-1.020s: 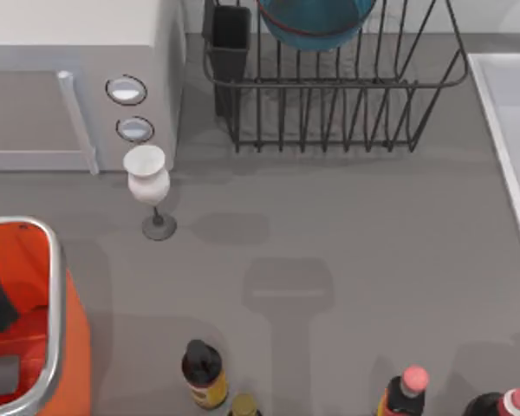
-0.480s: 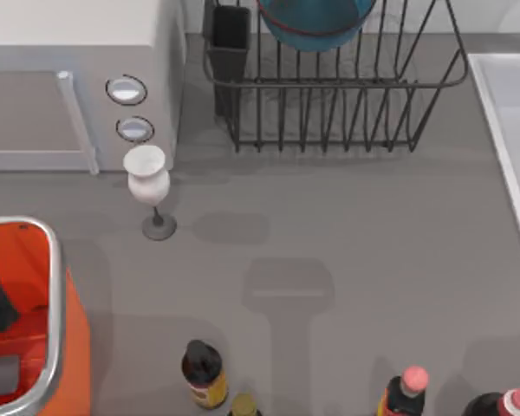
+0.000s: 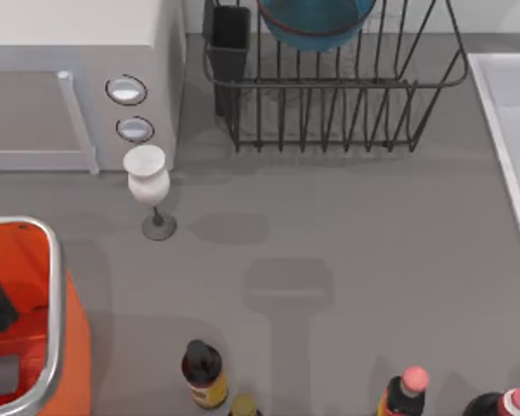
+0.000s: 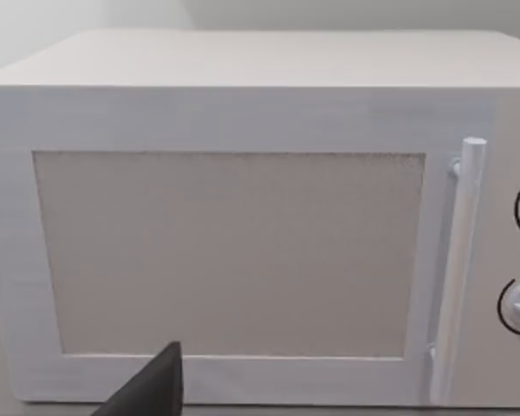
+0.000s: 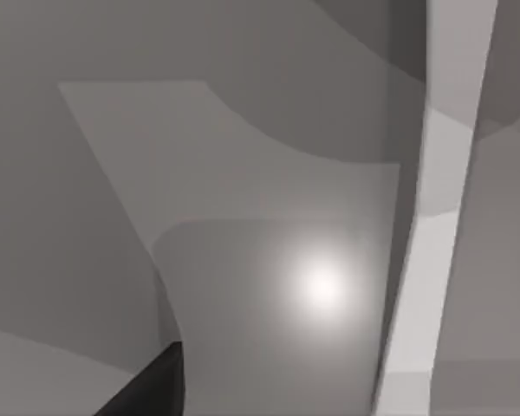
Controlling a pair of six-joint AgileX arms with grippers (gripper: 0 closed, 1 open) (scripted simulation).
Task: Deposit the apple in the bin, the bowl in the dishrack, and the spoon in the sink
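Bin (image 3: 56, 286), orange with silver rim, well left and forward of the dishrack (image 3: 347, 87); left arm as dark shape over it, jaw state impossible to tell. Sink (image 3: 511, 130), pale, just right of the dishrack. Bowl (image 3: 316, 22), teal, lodged among the dishrack's prongs beside its black cutlery cup (image 3: 230, 39).

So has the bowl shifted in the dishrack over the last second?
No. The bowl sits at the same spot against the dishrack prongs, beside the black cup.
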